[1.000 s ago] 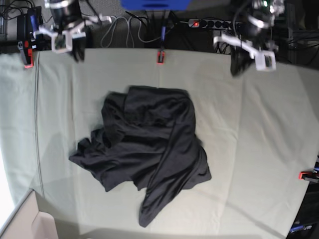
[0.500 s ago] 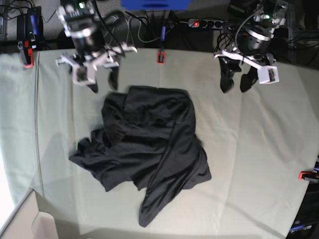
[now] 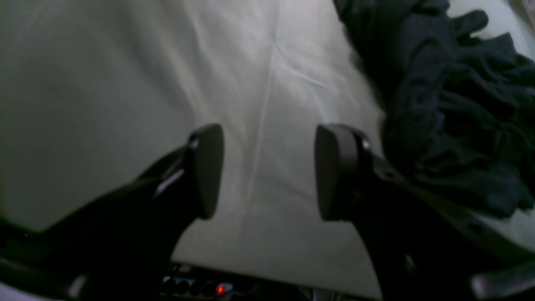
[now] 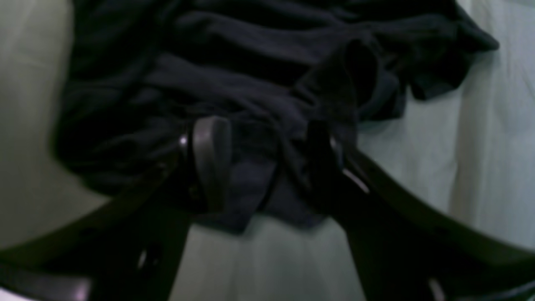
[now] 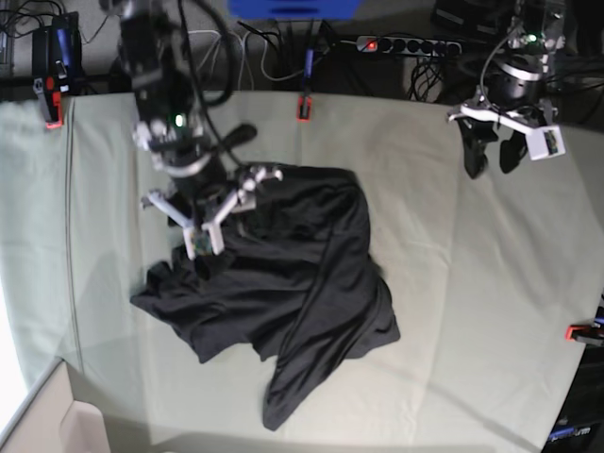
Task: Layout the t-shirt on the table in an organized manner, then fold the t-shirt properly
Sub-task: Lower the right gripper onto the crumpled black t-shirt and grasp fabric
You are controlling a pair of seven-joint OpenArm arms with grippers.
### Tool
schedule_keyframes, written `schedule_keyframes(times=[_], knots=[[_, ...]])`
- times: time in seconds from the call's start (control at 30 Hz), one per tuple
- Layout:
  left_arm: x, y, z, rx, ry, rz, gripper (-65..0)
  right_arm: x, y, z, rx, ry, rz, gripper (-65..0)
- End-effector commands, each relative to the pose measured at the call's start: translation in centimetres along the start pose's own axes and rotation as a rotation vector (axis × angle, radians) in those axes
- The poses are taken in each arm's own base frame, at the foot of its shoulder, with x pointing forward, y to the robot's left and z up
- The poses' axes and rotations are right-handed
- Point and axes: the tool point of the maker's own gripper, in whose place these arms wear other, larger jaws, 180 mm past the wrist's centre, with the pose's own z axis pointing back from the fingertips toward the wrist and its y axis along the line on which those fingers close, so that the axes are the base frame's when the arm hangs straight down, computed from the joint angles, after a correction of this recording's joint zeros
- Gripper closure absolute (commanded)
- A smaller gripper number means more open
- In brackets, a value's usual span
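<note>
Jaws of both grippers gape empty; right gripper [image 4: 267,167] straddles the t-shirt [image 5: 283,283] heap, risking a multi-layer pinch.

Power strip [image 5: 408,44] with a lit red switch as landmark. Blue box [image 5: 293,8] to its left; cables [image 5: 247,49] left of that; red clamp [image 5: 304,108] below-left; another clamp [image 5: 581,332] far below-right.

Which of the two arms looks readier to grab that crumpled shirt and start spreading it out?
The right one. The right gripper is open directly over the t-shirt, dark folds between its fingers. The left gripper is open too, but hangs over bare table, well to the shirt's side.
</note>
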Motion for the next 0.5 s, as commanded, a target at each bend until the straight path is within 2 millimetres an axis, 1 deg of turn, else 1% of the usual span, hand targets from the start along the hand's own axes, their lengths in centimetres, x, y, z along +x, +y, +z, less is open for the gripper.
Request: schedule_keyframes(times=[0.0, 0.07, 0.1, 0.17, 0.2, 0.3, 0.37, 0.47], knots=[[0.8, 0.0, 0.2, -0.007, -0.028, -0.007, -34.1, 1.9, -0.6, -0.2, -0.014, -0.057, 0.005, -30.2], [0.6, 0.0, 0.4, -0.005, -0.020, -0.007, -34.1, 2.4, -1.5, -1.1, -0.031, -0.058, 0.011, -30.2], [0.5, 0.0, 0.4, -0.005, -0.019, -0.006, -34.1, 2.5, -2.4, -1.3, -0.050, -0.056, 0.005, -30.2], [0.5, 0.0, 0.4, -0.005, -0.019, -0.004, -34.1, 2.6, -4.8, -2.0, -0.106, -0.050, -0.029, -30.2], [0.5, 0.0, 0.4, -0.005, -0.019, -0.004, -34.1, 2.8, -5.6, -2.4, -0.125, -0.048, -0.048, -30.2], [0.5, 0.0, 0.4, -0.005, -0.020, -0.003, -34.1, 2.1, -7.6, -3.6, -0.167, -0.014, -0.084, -30.2], [0.6, -0.1, 0.3, -0.008, -0.023, -0.002, -34.1, 1.5, -8.0, -4.0, -0.173, 0.007, -0.090, -30.2], [0.7, -0.2, 0.2, -0.009, -0.026, -0.002, -34.1, 1.0, -7.8, -4.1, -0.171, 0.017, -0.091, -30.2]])
